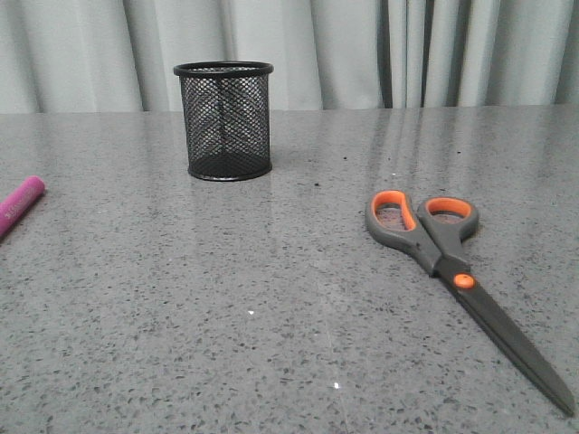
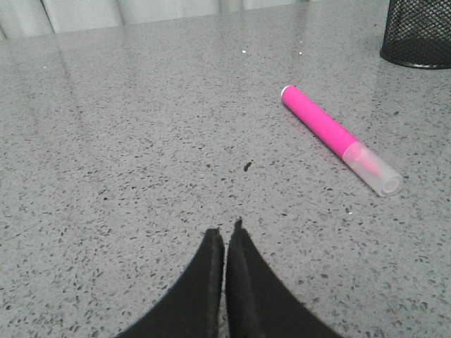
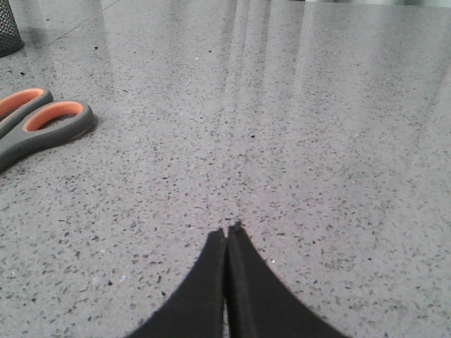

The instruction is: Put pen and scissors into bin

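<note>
The pink pen [image 1: 20, 204] lies flat at the table's left edge; in the left wrist view [image 2: 331, 132] it lies ahead of my left gripper [image 2: 225, 229], which is shut and empty, apart from it. The scissors [image 1: 452, 271] lie flat at the right, handles toward the back, blades toward the front right. Their orange-lined handles show in the right wrist view [image 3: 42, 127], off to the side of my right gripper [image 3: 227, 230], which is shut and empty. The black mesh bin [image 1: 224, 119] stands upright at the back, left of centre. Neither gripper shows in the front view.
The grey speckled tabletop [image 1: 271, 307] runs back to a pale curtain [image 1: 362, 50]. The bin's base shows at a corner of the left wrist view [image 2: 419, 35] and of the right wrist view [image 3: 8, 28].
</note>
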